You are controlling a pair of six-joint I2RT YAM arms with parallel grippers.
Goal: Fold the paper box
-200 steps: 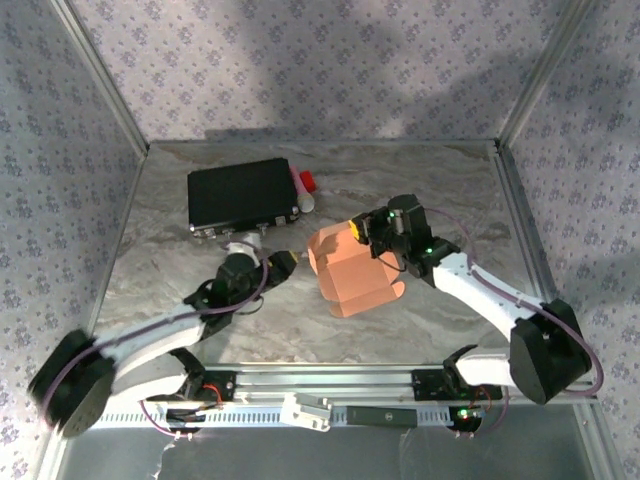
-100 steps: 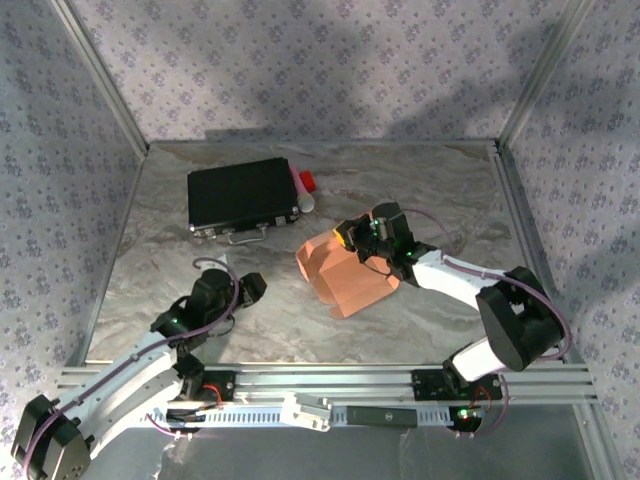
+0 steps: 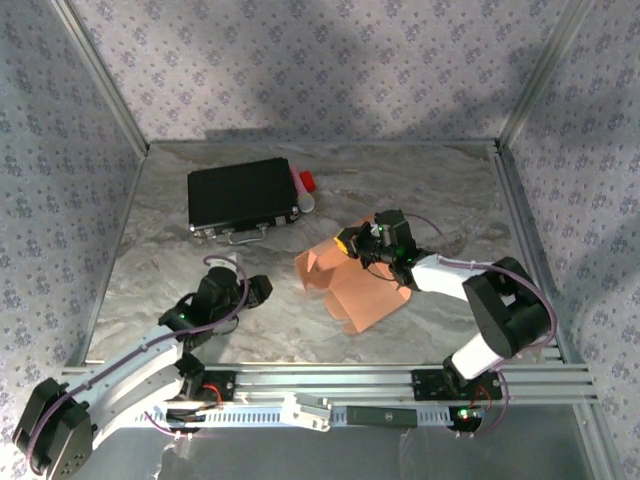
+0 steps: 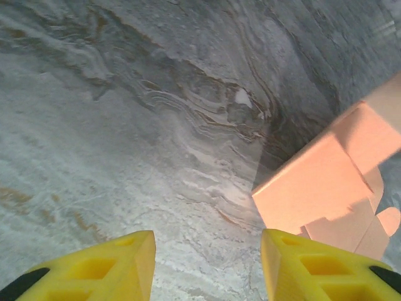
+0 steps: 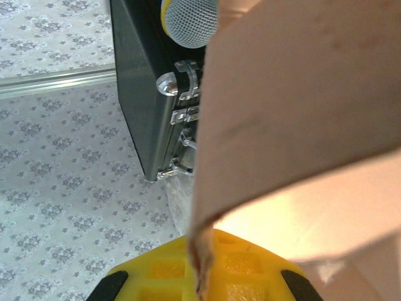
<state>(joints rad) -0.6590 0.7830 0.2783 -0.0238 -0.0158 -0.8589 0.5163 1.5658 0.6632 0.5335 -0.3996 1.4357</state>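
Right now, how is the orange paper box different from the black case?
The paper box is salmon-orange thin card; the black case is black with shiny metal latches. The paper box is only half folded, with flaps sticking out; the black case lies flat and shut. The right gripper pinches the paper box; no gripper touches the black case. Both are straight-edged shapes over the same marbled table.

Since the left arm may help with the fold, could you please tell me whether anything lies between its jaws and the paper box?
Nothing visible does. Only bare table separates the left gripper from the paper box, which the right gripper pinches at its far edge; the black case sits behind that line.
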